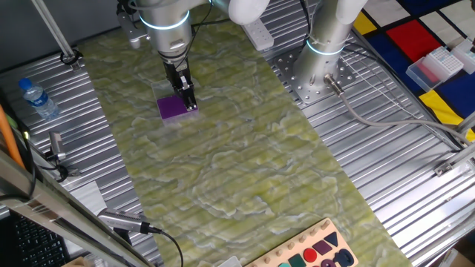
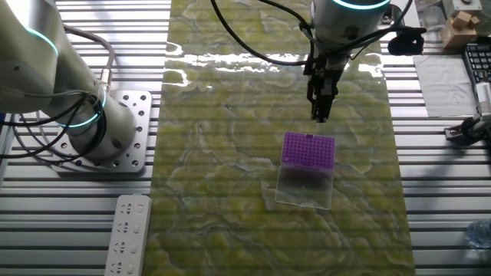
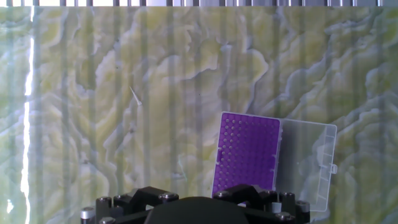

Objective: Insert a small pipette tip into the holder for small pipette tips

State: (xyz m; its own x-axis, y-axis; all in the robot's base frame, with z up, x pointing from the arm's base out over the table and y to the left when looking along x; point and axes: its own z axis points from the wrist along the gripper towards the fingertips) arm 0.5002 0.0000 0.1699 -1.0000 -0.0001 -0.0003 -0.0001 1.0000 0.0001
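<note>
Just purple holder [image 2: 308, 149] — clear lid [image 2: 304, 186] open

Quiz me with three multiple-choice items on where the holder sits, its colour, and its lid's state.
1. The holder rests on: A) the green mat B) bare metal slats C) the coloured board
2. The holder is: A) pink B) blue C) purple
3. Its clear lid is: A) shut B) open, lying flat beside it C) standing upright

Key: 1 A, marbled green mat shows all around it; 2 C, purple in all three views; 3 B, the hole grid is uncovered and the lid lies flat alongside.
</note>
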